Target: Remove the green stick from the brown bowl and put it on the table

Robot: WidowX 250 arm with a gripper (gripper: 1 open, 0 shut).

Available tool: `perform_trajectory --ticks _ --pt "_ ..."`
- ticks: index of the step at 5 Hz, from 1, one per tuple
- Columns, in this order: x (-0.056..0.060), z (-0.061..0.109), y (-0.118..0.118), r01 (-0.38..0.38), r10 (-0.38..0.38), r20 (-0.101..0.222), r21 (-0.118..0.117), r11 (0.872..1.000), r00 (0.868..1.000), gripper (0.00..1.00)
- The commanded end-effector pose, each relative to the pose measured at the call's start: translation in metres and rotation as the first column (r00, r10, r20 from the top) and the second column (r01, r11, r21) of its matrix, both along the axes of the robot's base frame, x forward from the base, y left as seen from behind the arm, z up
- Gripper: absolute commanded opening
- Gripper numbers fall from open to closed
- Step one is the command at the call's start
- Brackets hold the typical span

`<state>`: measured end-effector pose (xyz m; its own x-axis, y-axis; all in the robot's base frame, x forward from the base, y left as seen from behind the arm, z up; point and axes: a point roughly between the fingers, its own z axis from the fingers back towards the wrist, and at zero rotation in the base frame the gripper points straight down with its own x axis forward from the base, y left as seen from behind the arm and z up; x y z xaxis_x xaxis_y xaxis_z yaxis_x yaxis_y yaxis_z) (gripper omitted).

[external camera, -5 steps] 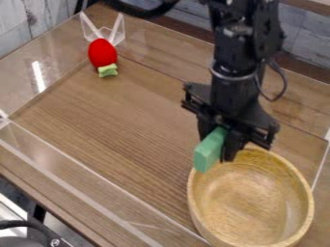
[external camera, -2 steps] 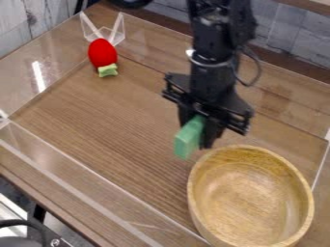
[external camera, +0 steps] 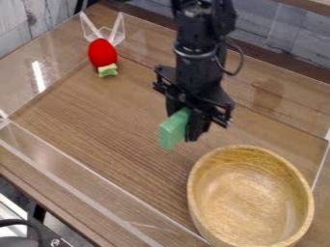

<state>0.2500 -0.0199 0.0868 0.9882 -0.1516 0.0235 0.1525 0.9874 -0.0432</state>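
Observation:
The green stick [external camera: 176,128] hangs tilted above the table [external camera: 91,125], pinched at its upper end by my gripper [external camera: 191,115], which is shut on it. The black arm comes down from the top centre with the gripper pointing downward. The brown bowl [external camera: 252,198] sits at the lower right, empty, its rim a short way right of and below the stick. The stick is clear of the bowl, over bare wood to the bowl's upper left.
A red ball-like object [external camera: 99,52] with a small green piece at its base rests at the back left. Low clear plastic walls [external camera: 39,154] border the tabletop along the left and front. Open wood surface lies left of the gripper.
The arm has carried the green stick leftward, from over the bowl's left rim out to above the bare table. The bowl has stayed put.

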Motion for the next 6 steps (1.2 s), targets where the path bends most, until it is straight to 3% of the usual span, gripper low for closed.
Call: perform_trajectory --ticks 1,2,4,6 --pt "0.009 -0.007 0.003 -0.042 0.042 0.036 -0.001 0.999 0.998 0.00" --pt "0.009 -0.026 0.003 -0.083 0.083 0.030 0.002 0.997 0.996 0.00" --pt "0.013 -0.042 0.022 -0.225 0.224 0.026 0.013 0.974 0.974 0.00" --pt "0.023 -0.031 0.033 -0.242 0.241 0.028 0.022 0.970 0.970 0.00"
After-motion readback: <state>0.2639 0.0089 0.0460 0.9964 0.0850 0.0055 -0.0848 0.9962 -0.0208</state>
